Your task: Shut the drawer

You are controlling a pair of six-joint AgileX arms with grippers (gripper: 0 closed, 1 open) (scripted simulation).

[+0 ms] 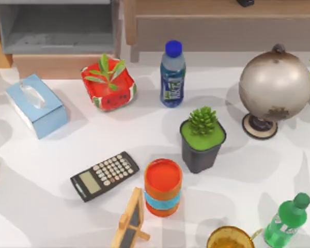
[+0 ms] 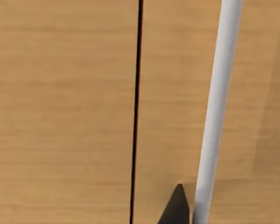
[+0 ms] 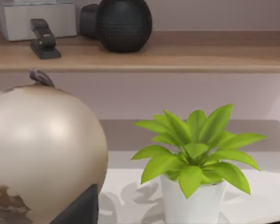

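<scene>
— Where's the drawer (image 1: 57, 36)?

— Far left corner of the table (image 1: 51, 170), pulled open: grey inside facing up, tan front panel toward the near side. Just near of it sit a tissue box (image 1: 36, 105) and a red planter (image 1: 108, 82) (the planter almost touches the panel's right end).

— And the left gripper (image 2: 177, 207)?

— The left wrist view puts it right up against tan wood with a dark seam and a white bar (image 2: 217, 112). One dark fingertip shows beside the bar; open or closed, I cannot tell.

— The right gripper (image 3: 79, 210)?

— A dark finger by the globe (image 3: 37, 149), near a white-potted plant (image 3: 196, 158); its opening cannot be told either.

— Anything else around?

— Bottle (image 1: 172, 73), black-potted succulent (image 1: 202, 138), calculator (image 1: 104, 175), orange can (image 1: 163, 186), all well apart from the drawer.
</scene>
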